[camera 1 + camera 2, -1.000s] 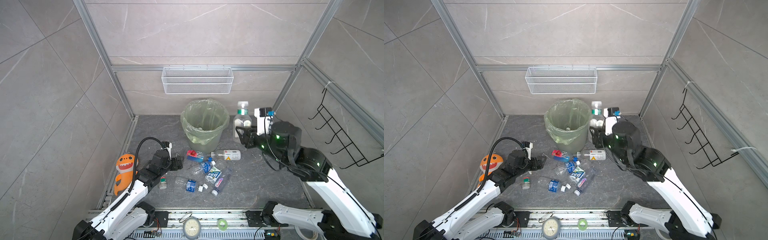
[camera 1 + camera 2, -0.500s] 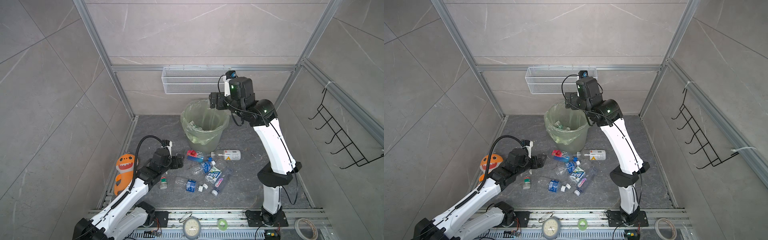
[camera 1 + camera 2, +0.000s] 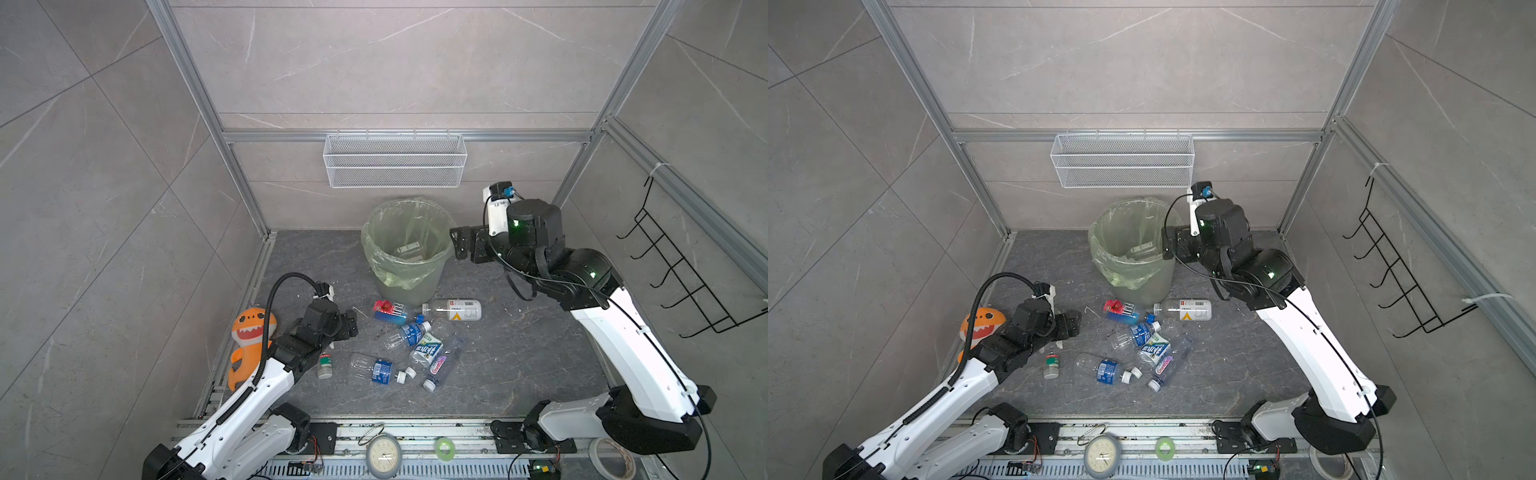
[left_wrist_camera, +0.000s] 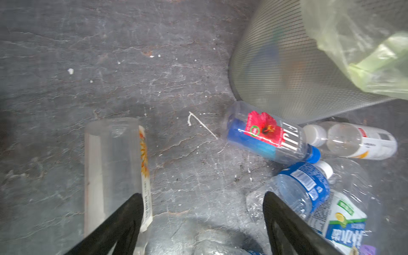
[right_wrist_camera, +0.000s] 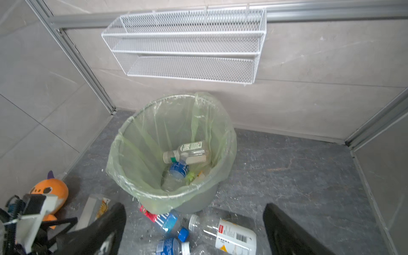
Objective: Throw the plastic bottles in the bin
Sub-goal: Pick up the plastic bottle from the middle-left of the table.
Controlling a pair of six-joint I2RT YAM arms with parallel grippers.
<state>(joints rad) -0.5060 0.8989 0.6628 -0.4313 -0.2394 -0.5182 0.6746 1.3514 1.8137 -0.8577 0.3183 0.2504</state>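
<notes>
Beside bin [image 3: 428, 282] rim: right gripper [image 3: 457, 245] parted, empty, placed for dropping; left gripper [image 3: 352, 324] parted low near plastic bottles [image 3: 409, 334], nothing gripped, likely for next pick.

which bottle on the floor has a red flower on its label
The Fiji bottle with the blue cap, lying beside the foot of the bin; no other label shows a red flower.

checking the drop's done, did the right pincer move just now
Yes: the right pincer drew back to beside the round grey-green plastic bin.
</notes>
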